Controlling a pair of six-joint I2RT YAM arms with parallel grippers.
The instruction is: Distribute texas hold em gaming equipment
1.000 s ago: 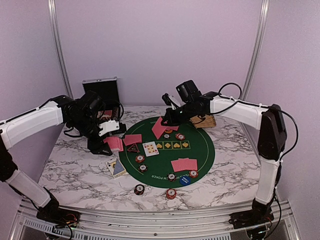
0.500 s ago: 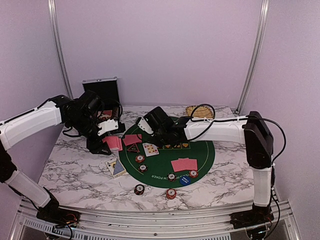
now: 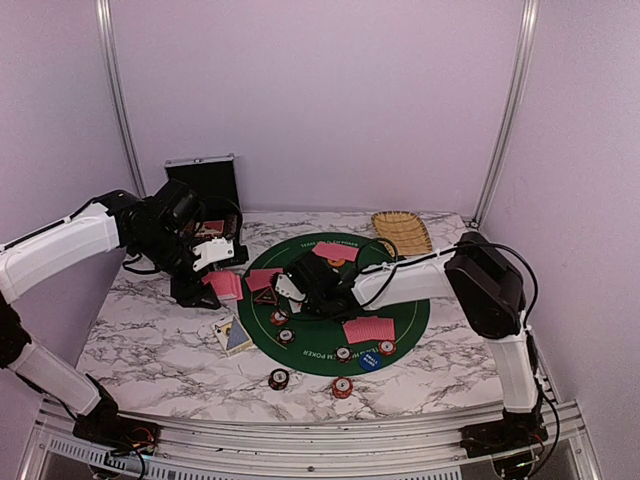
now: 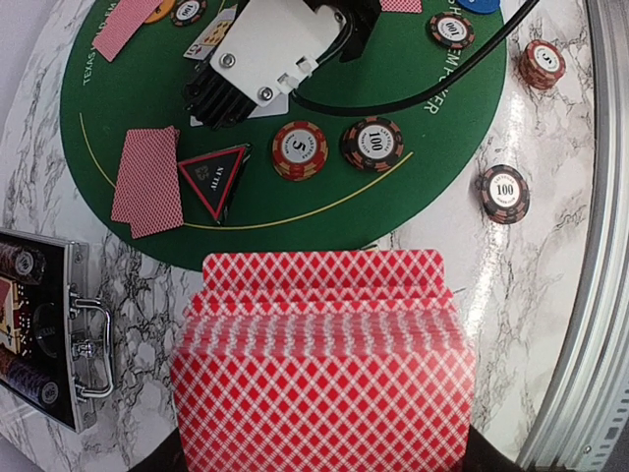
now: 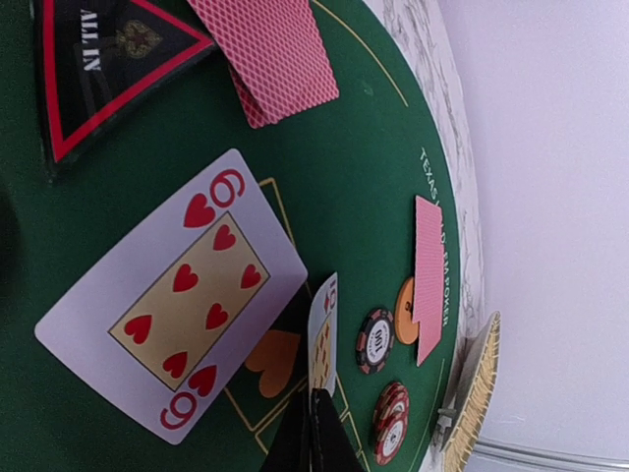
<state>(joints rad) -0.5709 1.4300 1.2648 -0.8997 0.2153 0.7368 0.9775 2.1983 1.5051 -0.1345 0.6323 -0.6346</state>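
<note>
My left gripper (image 3: 222,281) is shut on a deck of red-backed cards (image 4: 324,383) above the marble, left of the green mat (image 3: 410,300); the deck hides its fingers. Low over the mat's left-centre, my right gripper (image 5: 313,425) is shut on one card (image 5: 322,334), seen edge-on, just beside a face-up six of hearts (image 5: 177,295). The black triangular marker (image 4: 209,180) and a face-down pair (image 4: 147,180) lie close by. Poker chips (image 4: 300,149) sit along the mat's near edge. An orange disc (image 5: 403,310) lies under a far card; a blue disc (image 3: 370,361) lies at the front.
The silver case (image 3: 203,180) stands open at the back left and the woven tray (image 3: 402,232) at the back right. Two chips (image 3: 279,378) and a card box (image 3: 233,335) lie on the marble off the mat. Another face-down pair (image 3: 368,328) rests front right.
My right arm has swung from the mat's far side across to its left-centre and dropped low beside the six of hearts. The left arm and its deck have stayed put.
</note>
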